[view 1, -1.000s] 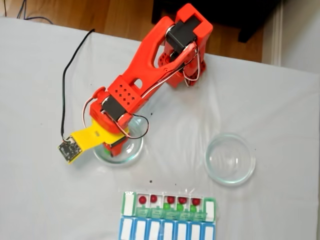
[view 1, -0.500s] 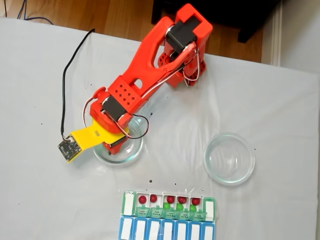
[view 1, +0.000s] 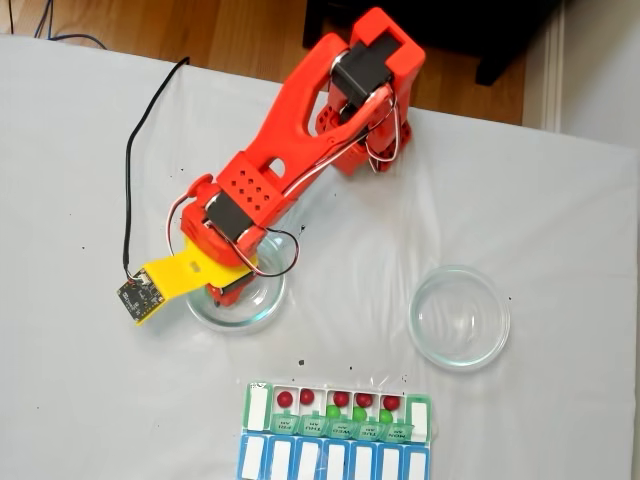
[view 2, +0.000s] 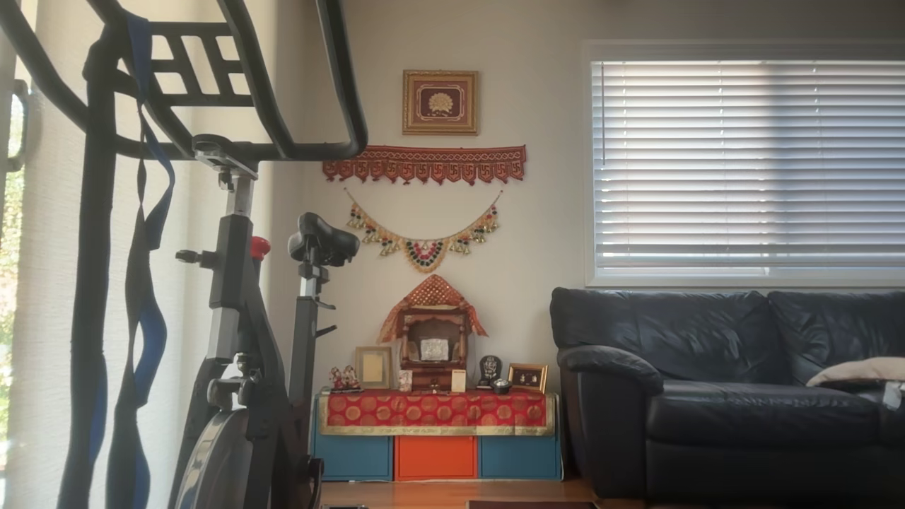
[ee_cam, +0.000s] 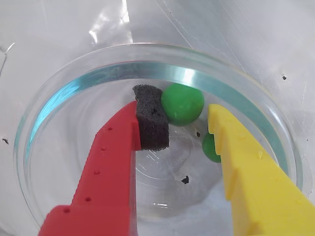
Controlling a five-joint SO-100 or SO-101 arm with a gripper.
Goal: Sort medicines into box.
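Medicines are seen in two places. In the wrist view one green ball [ee_cam: 182,103] lies in a clear glass dish [ee_cam: 59,98], touching the black foam pad [ee_cam: 152,117] on the red finger [ee_cam: 106,172] and sitting just ahead of the gap between the fingers. A second green ball [ee_cam: 210,148] lies lower and to the right, partly hidden behind the yellow finger [ee_cam: 256,182]. The gripper [ee_cam: 182,129] is held apart, and nothing is clamped; the first ball is not between the tips but at their far edge.

In the fixed view the gripper [view 1: 228,292] is lowered into the left dish [view 1: 262,308], while the right dish [view 1: 459,317] stands well apart. Below both, the box [view 1: 335,432] holds red balls [view 1: 285,399] and green balls [view 1: 359,413] in its open compartments
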